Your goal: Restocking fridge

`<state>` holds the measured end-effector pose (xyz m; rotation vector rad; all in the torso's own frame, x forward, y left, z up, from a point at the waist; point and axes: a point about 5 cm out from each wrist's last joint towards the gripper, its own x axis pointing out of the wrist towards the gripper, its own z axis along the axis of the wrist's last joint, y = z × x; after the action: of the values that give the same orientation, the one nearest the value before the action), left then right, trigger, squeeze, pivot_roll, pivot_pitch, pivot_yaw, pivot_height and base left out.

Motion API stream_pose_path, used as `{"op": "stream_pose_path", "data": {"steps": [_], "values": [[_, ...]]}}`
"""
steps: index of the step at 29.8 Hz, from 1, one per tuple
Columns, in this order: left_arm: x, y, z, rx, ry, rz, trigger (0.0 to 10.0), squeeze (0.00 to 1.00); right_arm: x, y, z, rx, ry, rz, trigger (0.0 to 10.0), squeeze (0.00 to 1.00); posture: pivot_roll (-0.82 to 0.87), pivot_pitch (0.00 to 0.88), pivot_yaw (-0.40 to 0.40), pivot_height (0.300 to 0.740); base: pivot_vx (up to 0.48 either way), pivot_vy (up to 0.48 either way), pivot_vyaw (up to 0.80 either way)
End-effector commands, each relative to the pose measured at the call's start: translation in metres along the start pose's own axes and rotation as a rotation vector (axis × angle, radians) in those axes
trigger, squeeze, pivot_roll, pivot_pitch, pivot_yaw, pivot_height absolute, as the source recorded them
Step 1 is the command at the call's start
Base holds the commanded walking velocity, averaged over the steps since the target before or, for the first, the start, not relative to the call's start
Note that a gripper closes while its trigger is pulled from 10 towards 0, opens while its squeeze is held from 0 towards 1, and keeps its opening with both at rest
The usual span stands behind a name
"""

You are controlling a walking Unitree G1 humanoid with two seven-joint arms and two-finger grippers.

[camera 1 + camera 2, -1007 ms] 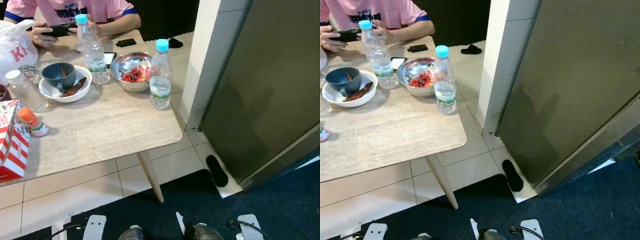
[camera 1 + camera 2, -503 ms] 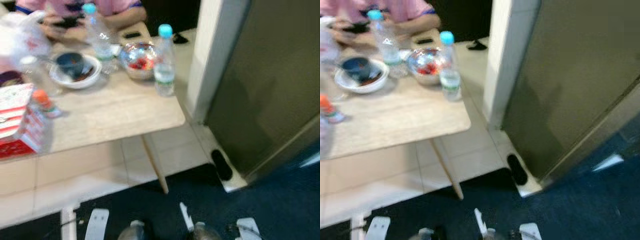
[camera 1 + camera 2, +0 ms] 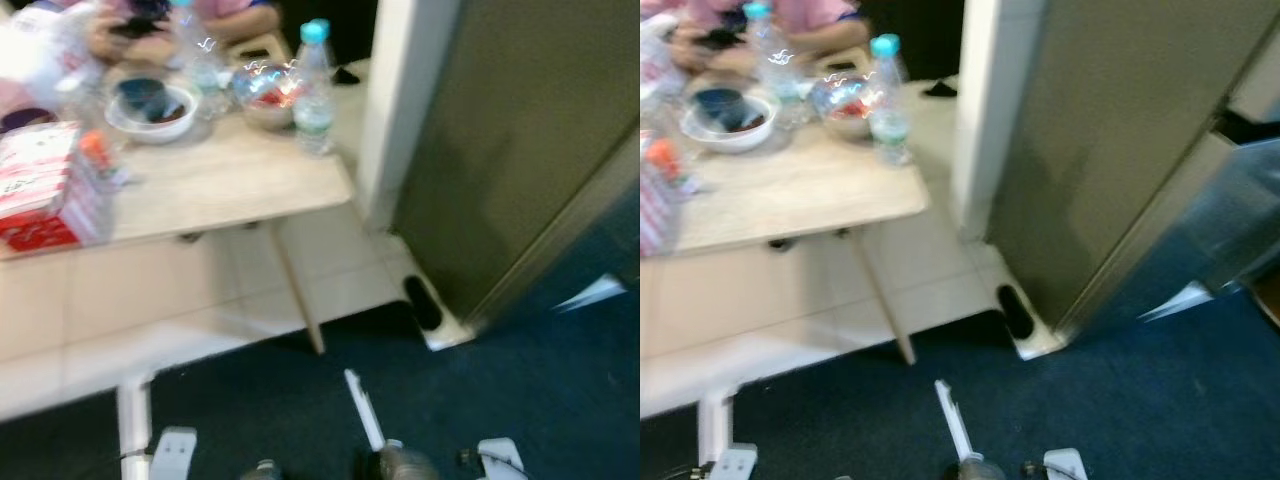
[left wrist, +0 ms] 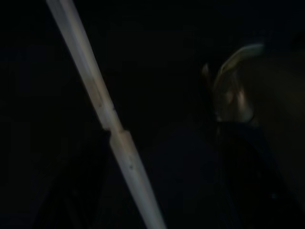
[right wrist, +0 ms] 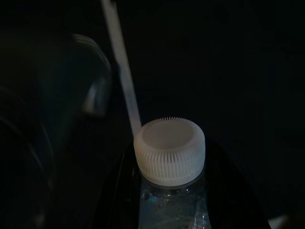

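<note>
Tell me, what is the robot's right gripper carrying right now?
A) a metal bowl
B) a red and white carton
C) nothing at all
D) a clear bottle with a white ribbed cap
D: the right wrist view shows a clear bottle with a white ribbed cap held between the black fingers of the right gripper.
</note>
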<state>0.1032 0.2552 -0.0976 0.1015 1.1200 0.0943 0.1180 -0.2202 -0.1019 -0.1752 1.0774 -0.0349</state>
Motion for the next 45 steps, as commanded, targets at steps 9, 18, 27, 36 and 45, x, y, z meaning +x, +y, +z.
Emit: {"op": "stream_pose_path", "data": {"steps": [9,18,27,36,45], "values": [[0.003,-0.020,0.000,0.020,0.005,-0.017,10.0,0.00,-0.002,0.000,-0.008,0.005,0.019,0.002,10.0,0.00,-0.04,0.160,-0.047,0.740,0.000,0.000,0.00],[0.009,-0.070,0.018,0.036,-0.018,-0.066,10.0,0.00,-0.002,0.001,-0.009,0.022,0.024,0.002,10.0,0.00,-0.04,0.166,-0.046,0.740,0.000,0.000,-0.06],[0.008,-0.049,0.012,0.034,-0.007,-0.043,10.0,0.00,-0.002,0.001,-0.010,0.039,0.029,0.000,10.0,0.00,-0.04,0.168,-0.044,0.740,0.000,0.000,-0.71],[0.009,-0.059,0.019,0.039,-0.016,-0.047,10.0,0.00,-0.002,0.002,-0.010,0.043,0.029,0.001,10.0,0.00,-0.04,0.169,-0.042,0.740,0.000,0.000,-0.76],[0.008,-0.053,0.015,0.035,-0.013,-0.051,10.0,0.00,-0.002,0.003,-0.010,0.049,0.030,0.002,10.0,0.00,-0.04,0.167,-0.037,0.740,0.000,0.000,-0.76]]}}
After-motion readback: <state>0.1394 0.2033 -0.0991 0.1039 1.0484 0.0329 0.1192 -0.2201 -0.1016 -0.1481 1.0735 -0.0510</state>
